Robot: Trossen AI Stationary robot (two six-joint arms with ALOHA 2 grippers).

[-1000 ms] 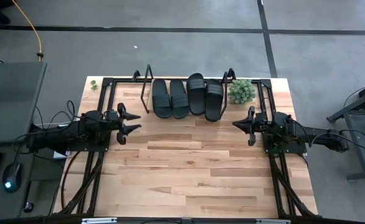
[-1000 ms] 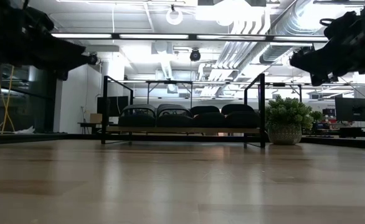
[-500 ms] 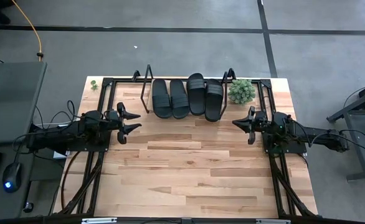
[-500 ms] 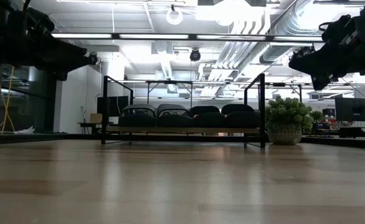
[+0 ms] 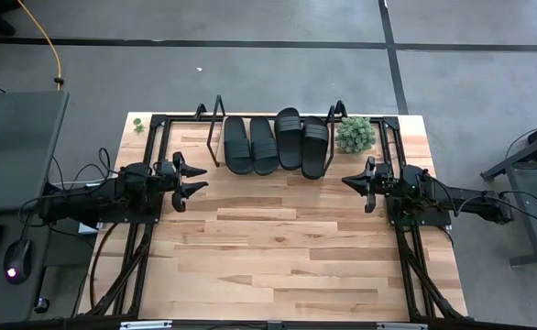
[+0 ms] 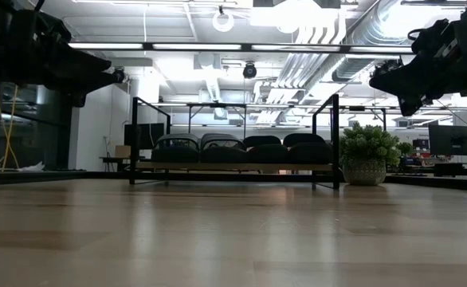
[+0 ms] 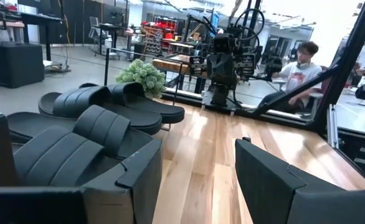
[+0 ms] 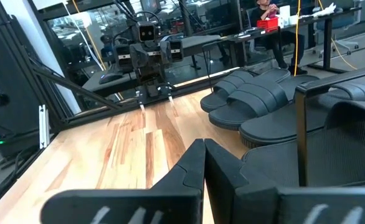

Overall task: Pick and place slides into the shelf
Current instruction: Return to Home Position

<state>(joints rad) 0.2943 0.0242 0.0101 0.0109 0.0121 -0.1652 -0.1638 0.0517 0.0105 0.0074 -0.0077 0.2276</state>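
**Arms idle, slides shelved**

The right fingers [image 8: 192, 171] are sitting slightly shifted from a second ago, pressing together at the right edge of the table [image 5: 278, 266]. The left fingers [image 7: 270, 180] are standing apart at its left edge. Four slides [image 5: 276, 144] are lying side by side on the shelf [image 5: 215, 128] at the far edge.

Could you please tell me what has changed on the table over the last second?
Only the right arm shifted slightly in the low view, early in that second; the right gripper hangs shut at the table's right side. Nothing was grasped or released. The open left gripper, the four slides on the shelf and the potted plant stayed put.
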